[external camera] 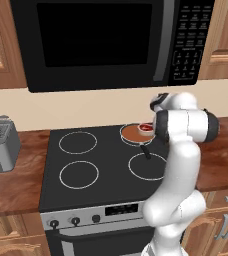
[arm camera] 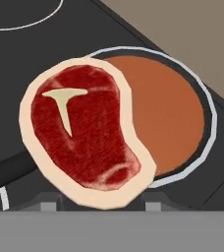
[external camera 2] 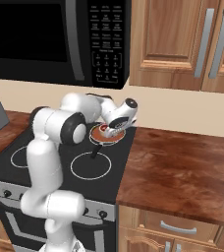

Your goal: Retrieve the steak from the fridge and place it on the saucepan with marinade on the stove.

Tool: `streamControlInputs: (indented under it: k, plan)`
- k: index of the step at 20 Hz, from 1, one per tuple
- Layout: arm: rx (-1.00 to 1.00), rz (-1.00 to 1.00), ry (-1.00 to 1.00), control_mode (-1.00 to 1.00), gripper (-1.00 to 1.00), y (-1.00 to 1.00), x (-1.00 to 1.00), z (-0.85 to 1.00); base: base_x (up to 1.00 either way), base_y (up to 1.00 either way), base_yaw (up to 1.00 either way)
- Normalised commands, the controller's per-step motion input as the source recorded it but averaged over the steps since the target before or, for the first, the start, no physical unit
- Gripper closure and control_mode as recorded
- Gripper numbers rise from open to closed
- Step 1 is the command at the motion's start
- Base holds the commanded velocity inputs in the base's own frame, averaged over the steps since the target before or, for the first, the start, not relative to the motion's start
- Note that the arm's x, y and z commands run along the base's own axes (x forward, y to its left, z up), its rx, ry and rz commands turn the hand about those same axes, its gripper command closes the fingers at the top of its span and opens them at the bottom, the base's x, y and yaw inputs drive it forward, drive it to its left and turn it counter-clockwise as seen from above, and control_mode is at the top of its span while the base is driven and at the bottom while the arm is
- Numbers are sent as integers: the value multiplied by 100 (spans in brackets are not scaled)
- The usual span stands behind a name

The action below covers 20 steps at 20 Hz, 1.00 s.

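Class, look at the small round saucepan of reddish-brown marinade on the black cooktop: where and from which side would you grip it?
Grip the short dark handle of the saucepan, from above. It juts toward the stove's front, clear of the liquid, while the red steak overhangs the rim.

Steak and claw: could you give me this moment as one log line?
stage: placing | claw: gripping steak | steak: above saucepan rim | marinade: in saucepan | saucepan: on stove

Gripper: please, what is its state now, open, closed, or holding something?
Gripper: closed on the steak, held over the saucepan.
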Motion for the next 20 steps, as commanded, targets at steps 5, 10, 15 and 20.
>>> streamControlInputs:
  k: [5, 10, 15, 20]
  plan:
    - [0, 0, 4, -100, 100, 19, 38, -41, 0, 0, 0]
    - [0, 0, 2, -100, 100, 12, 39, -29, 0, 0, 0]
    - [0, 0, 1, -100, 100, 7, 46, -20, 0, 0, 0]
    - [0, 0, 0, -100, -100, 4, 41, -21, 0, 0, 0]
